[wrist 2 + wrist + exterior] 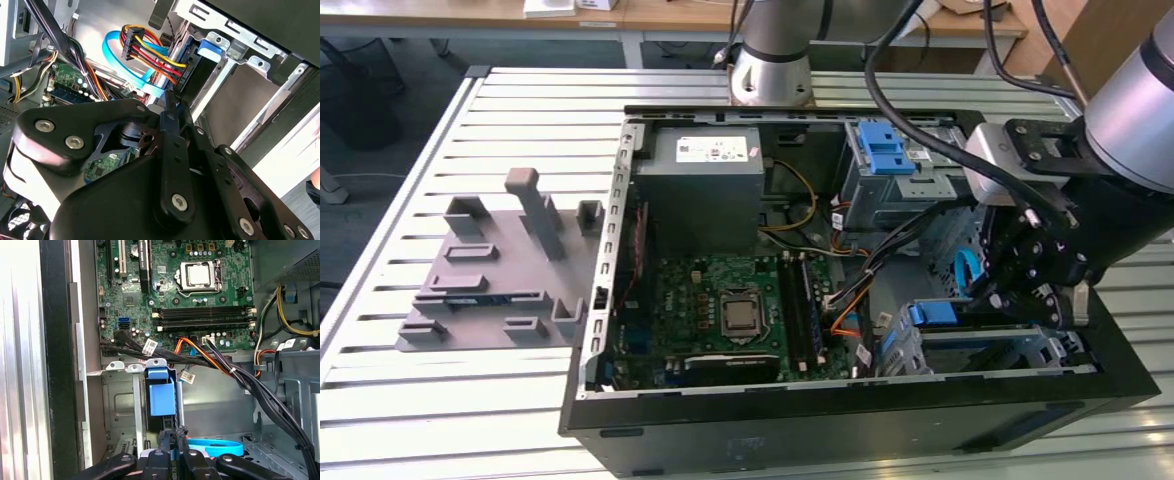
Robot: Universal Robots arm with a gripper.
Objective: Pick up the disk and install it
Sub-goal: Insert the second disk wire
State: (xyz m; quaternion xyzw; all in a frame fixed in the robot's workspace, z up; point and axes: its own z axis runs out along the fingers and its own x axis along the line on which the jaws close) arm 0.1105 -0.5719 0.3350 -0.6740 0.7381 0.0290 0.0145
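Disk seating is what we are finishing in the drive cage, our tool pinched nearly closed, gripping something thin, needing gentle pressing.

Bright, even daylight; glare whitens the table slats in the first wrist view; soft shadows inside the case.

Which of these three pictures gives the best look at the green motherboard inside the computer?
The first wrist view: the motherboard spreads across it nearly face-on, with processor socket and memory slots plain. The exterior view shows the whole board in the case, farther off. The second wrist view catches green patches behind cables and the gripper.
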